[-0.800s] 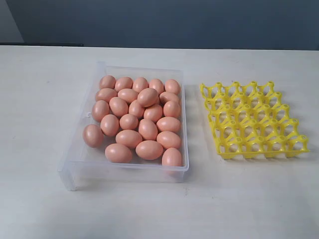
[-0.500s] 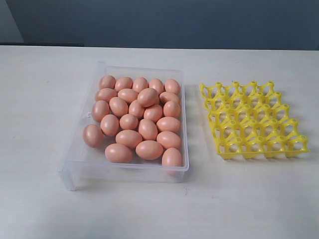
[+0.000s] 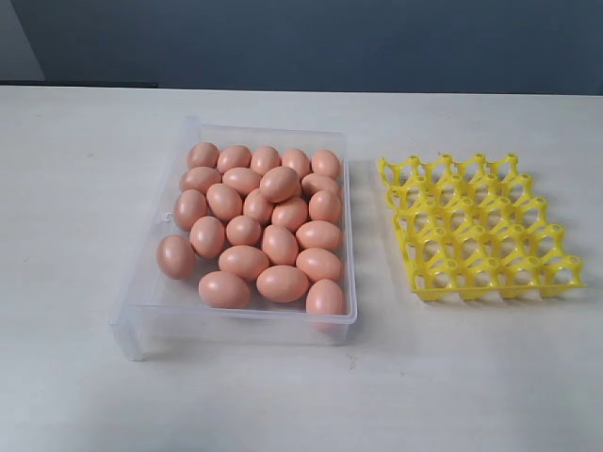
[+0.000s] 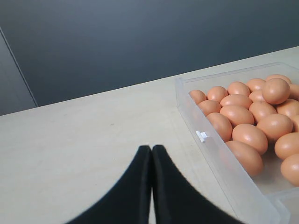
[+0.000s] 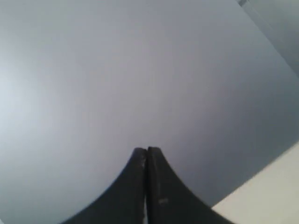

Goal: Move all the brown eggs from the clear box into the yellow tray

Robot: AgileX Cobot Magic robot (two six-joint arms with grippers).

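A pale, off-white table (image 3: pixel 75 188) fills the scene, matte and faintly scuffed. It runs back to a dark blue-grey wall (image 3: pixel 330 42) along the far edge.

The clear box (image 3: pixel 236 325) sits left of centre. All the brown eggs (image 3: pixel 258 205) lie inside it, packed toward its right and far sides. One egg (image 3: pixel 280 184) rides on top of the others. Another (image 3: pixel 176 256) lies alone near the box's left wall, and one more (image 3: pixel 325 298) rests against the near right corner.

The yellow tray (image 3: pixel 490 290) lies flat to the right of the box, near it but not touching, its cups open. A strip of bare table runs between the two.

Bare tabletop spreads wide to the left of the box, along the near side, and behind both containers up to the wall.

The left gripper (image 4: pixel 151 148) hangs over the bare table on the box's left side, its black fingers pressed together. The right gripper (image 5: pixel 146 150) also has its fingers pressed together. It faces the wall, with a corner of the table at the edge of its view.
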